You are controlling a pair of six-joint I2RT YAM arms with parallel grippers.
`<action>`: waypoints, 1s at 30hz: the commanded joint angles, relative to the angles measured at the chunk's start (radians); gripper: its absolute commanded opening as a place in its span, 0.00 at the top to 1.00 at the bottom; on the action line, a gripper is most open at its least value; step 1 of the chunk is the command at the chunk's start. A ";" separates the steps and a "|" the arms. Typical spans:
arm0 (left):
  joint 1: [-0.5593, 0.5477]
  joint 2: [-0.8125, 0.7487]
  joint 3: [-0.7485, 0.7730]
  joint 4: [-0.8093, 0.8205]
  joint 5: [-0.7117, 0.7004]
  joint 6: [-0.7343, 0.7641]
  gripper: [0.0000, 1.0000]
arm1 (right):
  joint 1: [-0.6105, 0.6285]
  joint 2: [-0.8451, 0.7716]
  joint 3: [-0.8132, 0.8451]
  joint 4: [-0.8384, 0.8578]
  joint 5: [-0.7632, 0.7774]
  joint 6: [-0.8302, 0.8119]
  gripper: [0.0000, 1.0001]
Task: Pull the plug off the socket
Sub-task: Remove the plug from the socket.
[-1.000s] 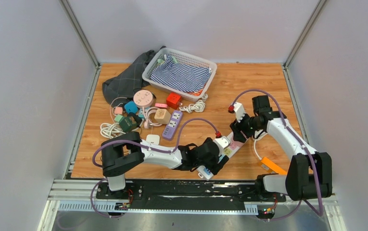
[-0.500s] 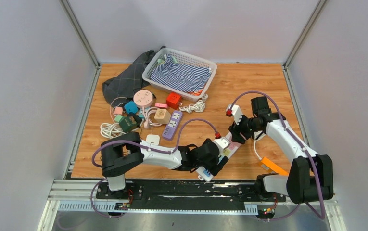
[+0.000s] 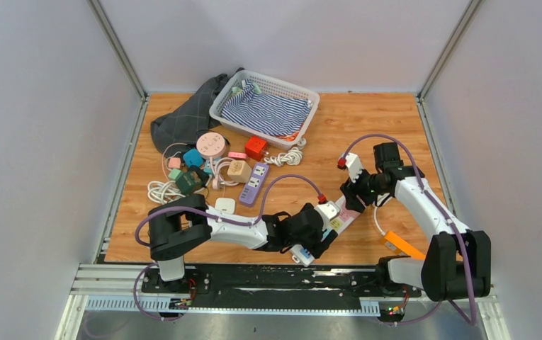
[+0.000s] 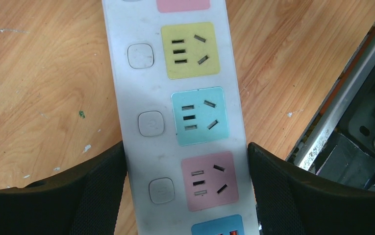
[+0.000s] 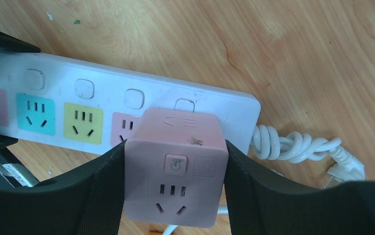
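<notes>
a: what does the plug look like?
b: it's a pale pink, cube-shaped plug (image 5: 175, 166) with its own socket and a small power button on its face. it sits over one end of a white power strip (image 4: 175, 122) with yellow, teal and pink sockets. the strip lies flat on the wooden table (image 5: 298, 58) near the front edge, and a coiled white cord (image 5: 293, 144) lies beside that end. i cannot tell whether the prongs are seated.
a: and the hands?
b: the right hand (image 5: 173, 161) is clamped on the plug, with a finger against each side. the left hand (image 4: 185, 166) straddles the strip, spread wide, fingers against both long edges.
a: arms?
b: the left arm lies low, stretched rightward along the front. the right arm bends in from the right, wrist tipped down.
</notes>
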 commanded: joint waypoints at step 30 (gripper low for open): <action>0.008 0.012 -0.021 -0.030 -0.013 0.034 1.00 | -0.014 -0.022 0.014 -0.062 0.040 -0.020 1.00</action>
